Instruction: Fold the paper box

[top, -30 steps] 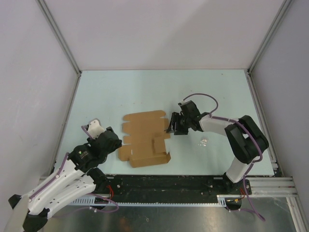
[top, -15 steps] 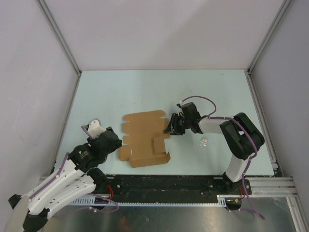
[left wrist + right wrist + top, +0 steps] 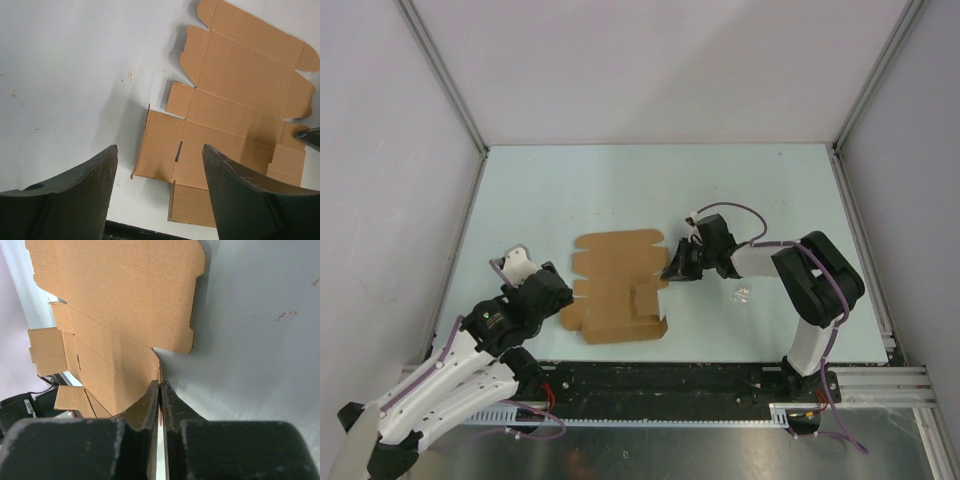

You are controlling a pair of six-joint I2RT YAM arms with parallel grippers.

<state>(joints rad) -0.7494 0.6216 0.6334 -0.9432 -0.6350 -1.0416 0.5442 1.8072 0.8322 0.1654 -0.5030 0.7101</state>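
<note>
The paper box point(image 3: 613, 285) is a flat brown die-cut sheet lying on the table between the two arms, its near flaps slightly raised. My right gripper point(image 3: 672, 270) is shut on the sheet's right edge. In the right wrist view its fingertips point(image 3: 160, 385) pinch a thin cardboard flap, and the paper box point(image 3: 115, 290) curves up into them. My left gripper point(image 3: 558, 300) stands open just left of the sheet's near left corner. In the left wrist view that gripper point(image 3: 157, 150) has wide jaws with nothing between them, above the near flaps of the paper box point(image 3: 240, 100).
A tiny clear plastic scrap point(image 3: 743, 292) lies on the table just right of my right gripper. White walls enclose the table on three sides. A black rail point(image 3: 670, 375) runs along the near edge by the arm bases.
My right gripper has moved slightly left and closed on the sheet's right edge. The sheet has slid a little to the left. The left arm has not moved.
</note>
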